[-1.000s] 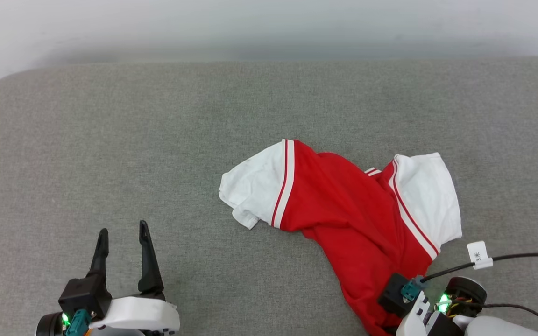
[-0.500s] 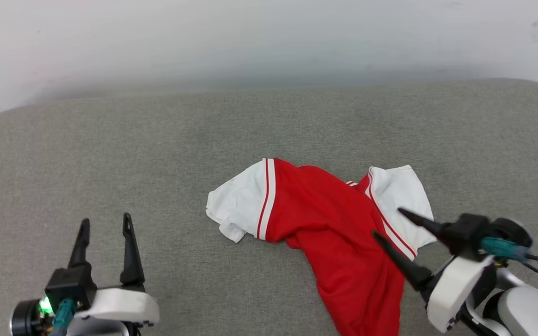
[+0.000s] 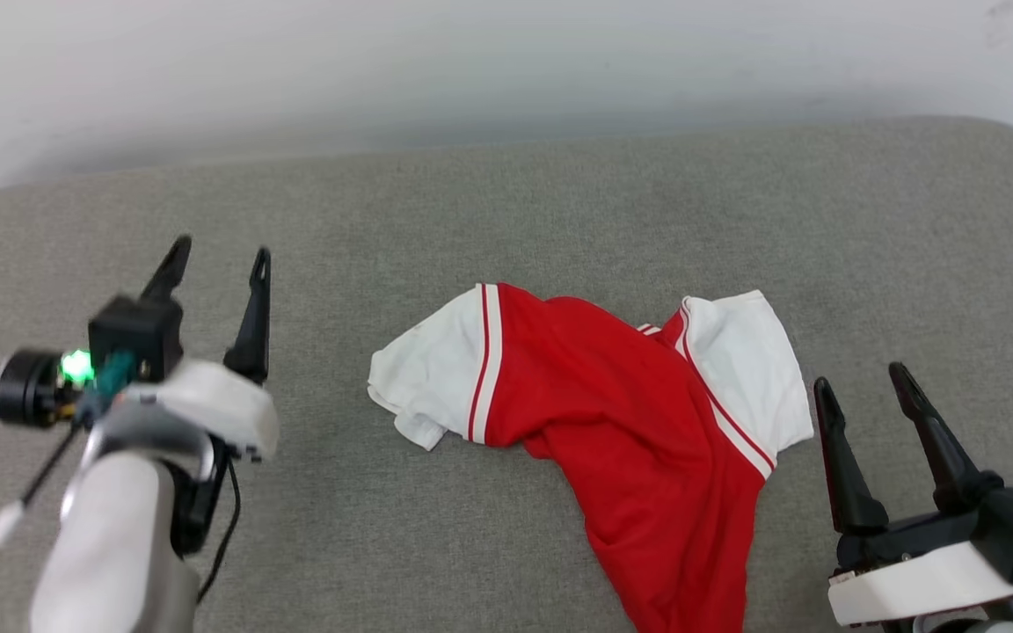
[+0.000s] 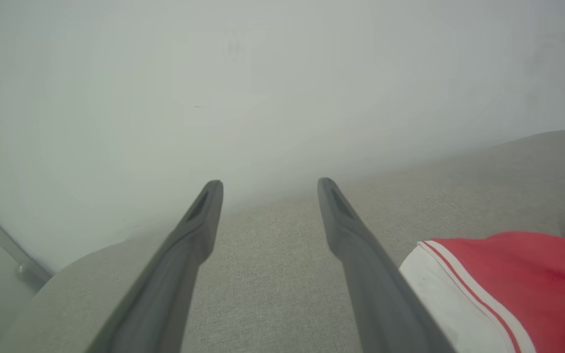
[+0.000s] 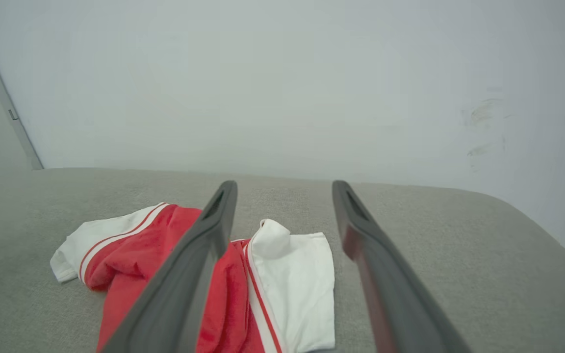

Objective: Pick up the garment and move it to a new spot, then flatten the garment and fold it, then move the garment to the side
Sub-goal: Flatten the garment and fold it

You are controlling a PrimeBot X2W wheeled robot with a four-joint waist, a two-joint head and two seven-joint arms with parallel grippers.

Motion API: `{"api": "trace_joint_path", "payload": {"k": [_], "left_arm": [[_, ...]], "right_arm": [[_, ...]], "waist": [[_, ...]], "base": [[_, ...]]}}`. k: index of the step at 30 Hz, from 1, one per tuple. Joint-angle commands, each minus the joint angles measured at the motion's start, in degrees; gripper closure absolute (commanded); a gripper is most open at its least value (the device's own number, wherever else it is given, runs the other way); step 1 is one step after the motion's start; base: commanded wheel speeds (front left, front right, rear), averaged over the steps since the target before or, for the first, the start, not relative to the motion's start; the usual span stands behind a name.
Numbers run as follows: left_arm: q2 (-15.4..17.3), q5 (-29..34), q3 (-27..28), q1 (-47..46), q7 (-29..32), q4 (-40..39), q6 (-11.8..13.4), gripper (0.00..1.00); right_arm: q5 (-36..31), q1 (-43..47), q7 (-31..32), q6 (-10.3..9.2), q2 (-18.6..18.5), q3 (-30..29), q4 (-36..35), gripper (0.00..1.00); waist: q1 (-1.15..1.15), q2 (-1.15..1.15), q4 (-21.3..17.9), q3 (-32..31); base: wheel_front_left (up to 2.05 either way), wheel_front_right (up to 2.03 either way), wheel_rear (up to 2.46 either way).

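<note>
Grey cushion has the garment rumpled mid-surface; since 1 s ago my right gripper let go of the hem & backed off, left gripper rose, both jaws spread, so flattening's next imo.

The garment is bright red in the body, with white short sleeves and thin red-and-white stripes at the sleeve seams and neckline. The fabric surface beneath it is mid-grey with a fine woven fleck, and the wall is pale grey-white. The left gripper and right gripper have black fingers on white housings (the left one carries a glowing green light beside a teal plug).
</note>
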Motion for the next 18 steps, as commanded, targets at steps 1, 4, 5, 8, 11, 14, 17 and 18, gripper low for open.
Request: {"api": "trace_joint_path", "payload": {"k": [1, 4, 5, 8, 11, 14, 17, 18], "left_arm": [[0.8, -0.7, -0.6, -2.3, 1.8, 0.9, -0.9, 0.00], [2.7, -2.2, -3.2, -7.4, 7.3, 2.7, -2.5, 0.00], [3.5, -3.0, -4.3, -9.0, 9.4, 3.4, -2.8, 0.00], [6.0, -6.7, -9.1, -13.6, 16.7, 4.9, -3.2, 0.00], [9.9, -13.7, -16.8, -18.3, 25.5, 4.9, -3.3, 0.00], [14.6, -19.3, -26.0, -23.2, 33.0, 3.8, -3.3, 0.00], [18.0, -26.7, -32.8, -27.8, 41.0, 3.7, -3.3, 0.00], [19.0, -28.6, -34.5, -29.8, 43.0, 3.7, -3.3, 0.00]], "right_arm": [[-1.0, 1.0, -1.0, -0.02, 1.1, -0.7, -0.2, 0.00], [-2.9, 2.1, -2.2, -0.02, 2.7, -1.3, 0.2, 0.00], [-3.1, 2.3, -2.5, -0.02, 3.1, -1.4, 0.4, 0.00], [-4.3, 2.0, -2.9, -0.02, 3.8, -1.1, 0.6, 0.00], [-5.3, 1.0, -3.0, -0.02, 4.2, -0.6, 0.7, 0.00], [-5.9, -0.2, -3.0, -0.02, 4.3, 0.2, 0.5, 0.00], [-6.2, -1.2, -3.1, -0.02, 4.2, 1.2, -0.1, 0.00], [-6.2, -1.6, -3.1, -0.02, 4.2, 1.4, -0.2, 0.00]], "waist": [[0.00, 0.00, -0.5, 0.9], [0.00, 0.00, -0.9, 2.1], [0.00, 0.00, -1.0, 2.5], [0.00, 0.00, -1.5, 3.6], [0.00, 0.00, -2.1, 4.7], [0.00, 0.00, -2.5, 6.1], [0.00, 0.00, -3.1, 7.6], [0.00, 0.00, -3.3, 8.2]], "base": [[0.00, 0.00, 0.00], [0.00, 0.00, 0.00], [0.00, 0.00, 0.00], [0.00, 0.00, 0.00], [0.00, 0.00, 0.00], [0.00, 0.00, 0.00], [0.00, 0.00, 0.00], [0.00, 0.00, 0.00]]}}
